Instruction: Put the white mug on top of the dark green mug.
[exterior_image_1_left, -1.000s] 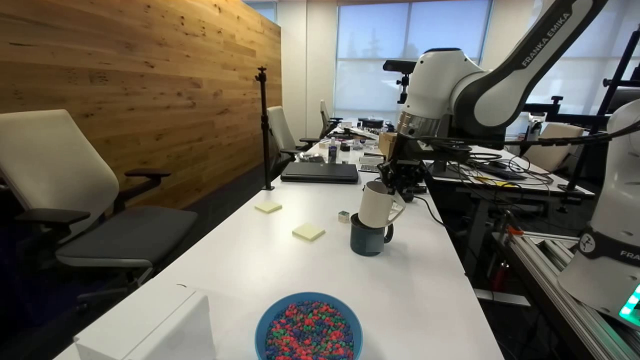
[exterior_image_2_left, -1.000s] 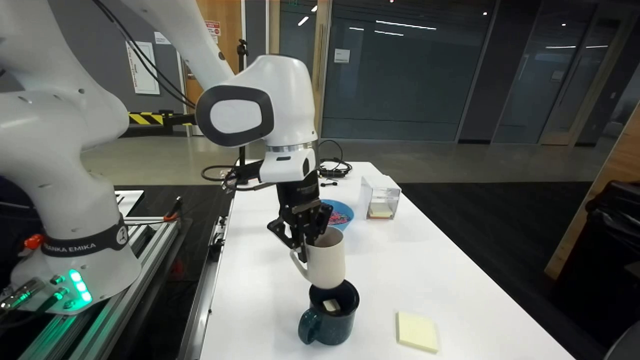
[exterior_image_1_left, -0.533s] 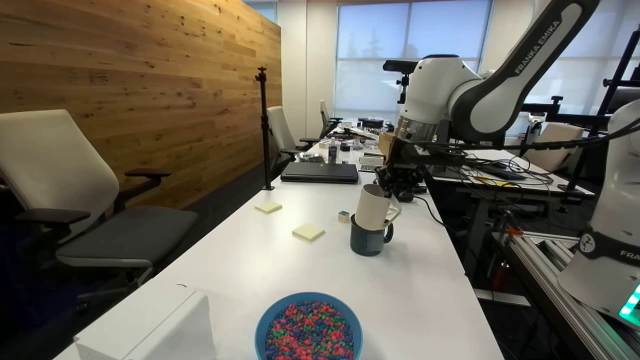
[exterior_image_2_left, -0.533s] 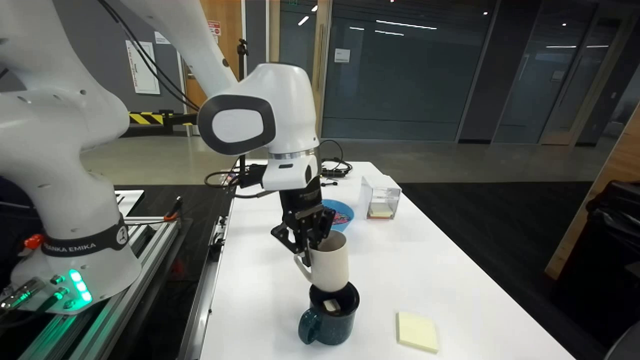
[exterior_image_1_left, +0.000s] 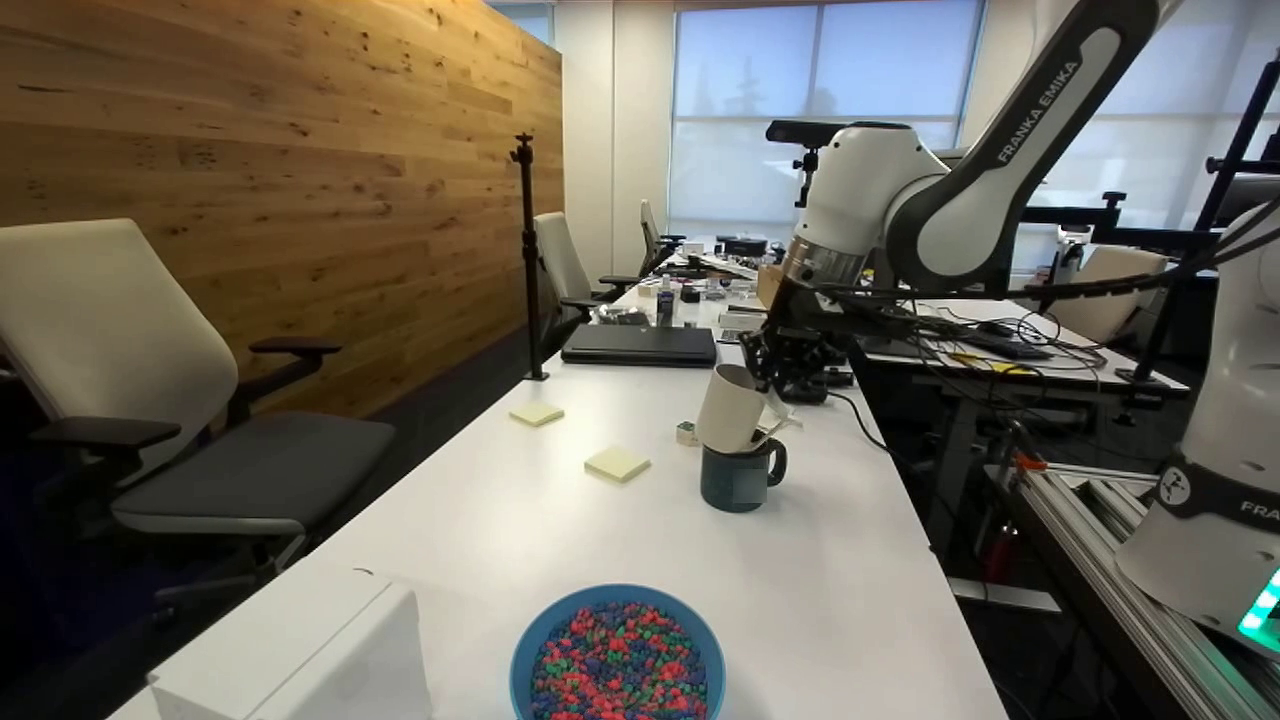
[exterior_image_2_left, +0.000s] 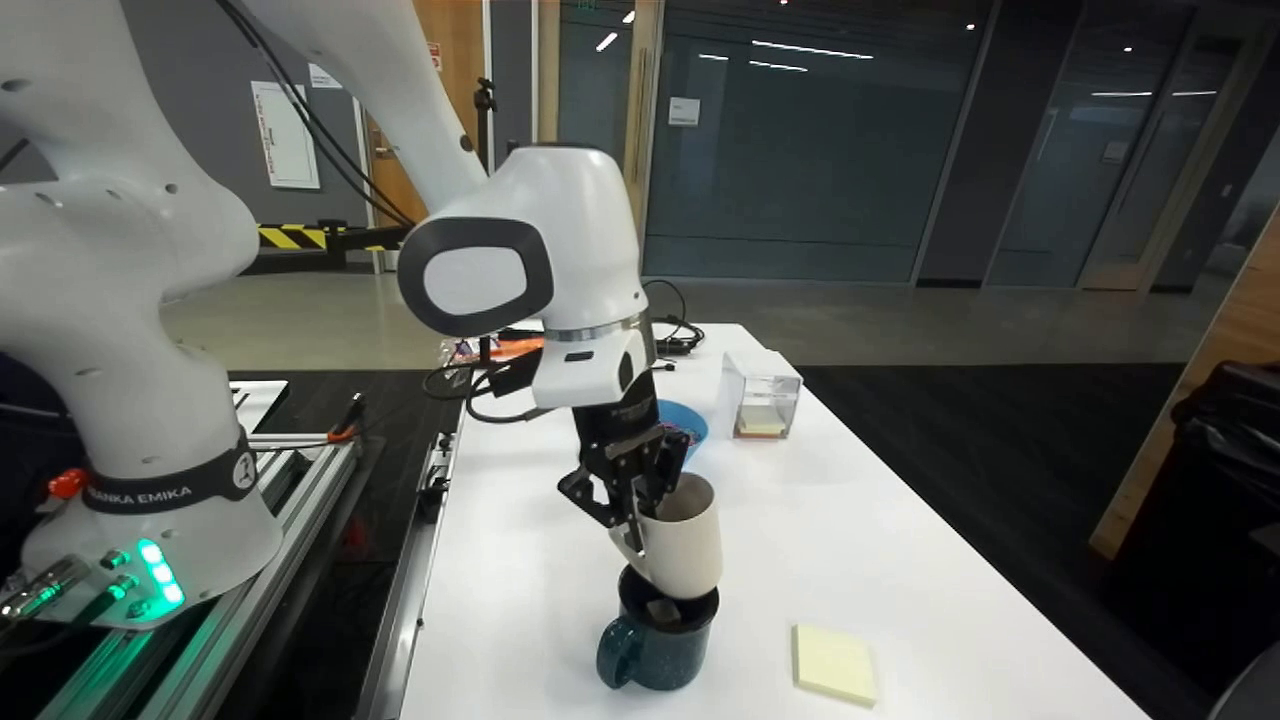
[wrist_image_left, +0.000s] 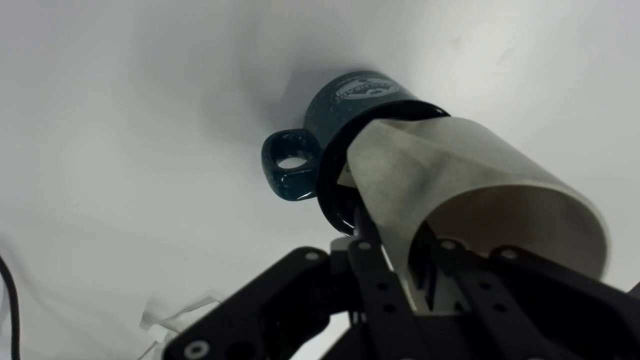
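OK so over the last second the white mug (exterior_image_1_left: 728, 412) went sideways, away from the robot base (exterior_image_1_left: 1180, 560), while the dark green mug (exterior_image_2_left: 665, 655) hasn't budged, just standing upright on the surface (exterior_image_1_left: 640, 540). Its bottom looked a bit short of the lower mug's middle a second ago; now, in both exterior views, it looks a bit past it. So I'm basically at the final lining-up, but I think I overshot slightly. Can't tell if the two mugs are touching yet.

My hand (wrist_image_left: 400, 252) is closed to a thin gap, pinching the white mug's wall near the handle (exterior_image_2_left: 630, 552), one side in the mouth and the other outside.

As for how it points: definitely not upright. The long axis leans, with the mouth up and tipped toward the robot base, and the bottom kicked down and out the opposite way. The handle is on the robot base side.

I'd want to bring it back a little and stand it straight before letting go, otherwise my guess is it rocks off the rim or wedges in crooked. There's also some pale thing (wrist_image_left: 347, 176) inside the lower mug, too hidden to identify.
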